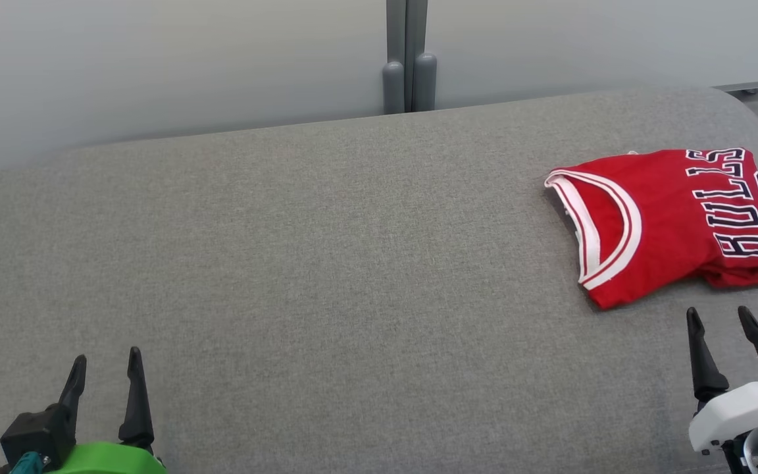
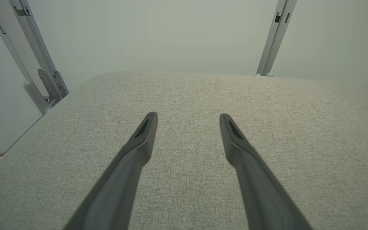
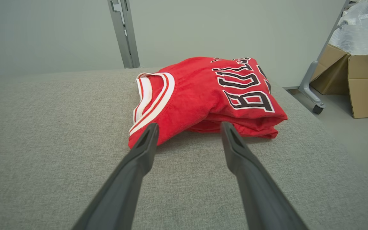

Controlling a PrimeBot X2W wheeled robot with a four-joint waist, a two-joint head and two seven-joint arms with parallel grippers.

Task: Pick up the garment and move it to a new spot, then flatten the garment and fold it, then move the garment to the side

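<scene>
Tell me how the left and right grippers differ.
The left gripper has a green base; the right gripper has a white base. The left gripper faces bare grey cushion; the right gripper faces the folded red jersey. Both are open and empty.

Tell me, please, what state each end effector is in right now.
Left end effector: open, holding nothing.
Right end effector: open, holding nothing, just short of the red jersey.

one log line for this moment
jersey: folded, right side of surface | left end effector: open, empty | right end effector: open, near jersey
</scene>
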